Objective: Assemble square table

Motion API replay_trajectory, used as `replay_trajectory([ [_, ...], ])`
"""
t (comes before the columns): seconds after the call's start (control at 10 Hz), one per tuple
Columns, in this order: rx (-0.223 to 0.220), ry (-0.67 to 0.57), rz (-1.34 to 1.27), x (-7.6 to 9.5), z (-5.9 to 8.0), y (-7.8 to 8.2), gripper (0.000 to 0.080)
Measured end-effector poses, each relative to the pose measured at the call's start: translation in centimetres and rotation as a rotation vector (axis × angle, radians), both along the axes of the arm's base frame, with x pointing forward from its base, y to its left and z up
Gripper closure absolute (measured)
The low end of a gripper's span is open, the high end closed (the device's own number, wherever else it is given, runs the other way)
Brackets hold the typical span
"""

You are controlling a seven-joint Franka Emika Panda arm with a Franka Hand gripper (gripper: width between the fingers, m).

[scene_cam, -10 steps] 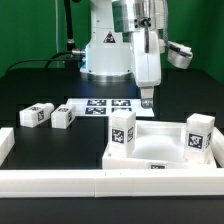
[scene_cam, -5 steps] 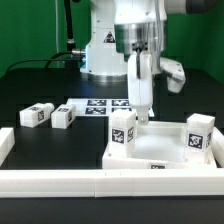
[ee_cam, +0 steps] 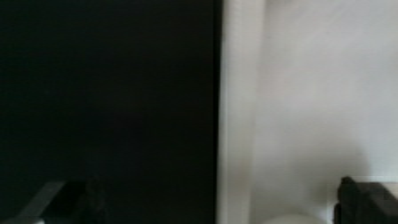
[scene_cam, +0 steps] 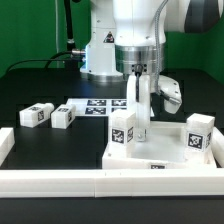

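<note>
Operator: Step in hand?
Technician: Judging by the layout, the arm is preparing to take hold of the square panel (scene_cam: 168, 150) by its rear rim, probably to shift it. The gripper (scene_cam: 141, 129) is hanging over that rim, just beside one upright leg post (scene_cam: 122, 131).
Operator: Finger state?
Technician: Released. In the wrist view the fingertips (ee_cam: 75, 200) are showing far apart, with the panel's edge running between them. The rim wall is sitting in the gap.
Operator: Where are the parts lying?
Technician: The panel is resting on the black table (scene_cam: 40, 80), just behind the front border rail (scene_cam: 60, 182). A second leg post (scene_cam: 198, 134) is standing at the panel's corner toward the exterior view's right. A third leg post (scene_cam: 38, 114) and a fourth leg post (scene_cam: 63, 117) are lying well apart from the panel, toward the exterior view's left, near the marker board (scene_cam: 98, 105).
Operator: Next move requirement?
Technician: I am judging that it calls for closing the fingers on the rim wall, while keeping clear of the adjacent post.
Operator: Anything obscured?
Technician: The arm is covering part of the rear rim, so contact cannot be confirmed. White fingers are blending into white plastic. The corner sockets are not showing, so I cannot tell whether the upright posts are fastened or merely standing. The wrist view is blurring all surface detail.
</note>
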State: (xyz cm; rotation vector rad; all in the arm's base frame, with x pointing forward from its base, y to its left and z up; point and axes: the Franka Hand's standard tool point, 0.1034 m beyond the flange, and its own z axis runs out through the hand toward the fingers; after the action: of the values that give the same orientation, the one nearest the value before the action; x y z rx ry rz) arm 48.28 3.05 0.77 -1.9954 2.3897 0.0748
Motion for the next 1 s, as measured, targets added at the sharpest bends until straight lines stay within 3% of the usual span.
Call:
replay_trajectory([
  [0.2,-0.001,0.003,0.003,-0.1,-0.1,0.1,0.0408],
  [0.3,-0.002,0.004,0.005,-0.1,-0.2,0.2,0.0408],
  [0.4,-0.002,0.004,0.007,-0.2,-0.2,0.3,0.0602],
  [0.5,-0.002,0.004,0.008,-0.2,-0.2,0.2,0.0728],
  [0.8,-0.007,-0.011,0.026,0.2,0.0,0.0,0.0741],
  [1.0,-0.011,-0.020,0.099,-0.1,0.4,-0.9,0.0741],
])
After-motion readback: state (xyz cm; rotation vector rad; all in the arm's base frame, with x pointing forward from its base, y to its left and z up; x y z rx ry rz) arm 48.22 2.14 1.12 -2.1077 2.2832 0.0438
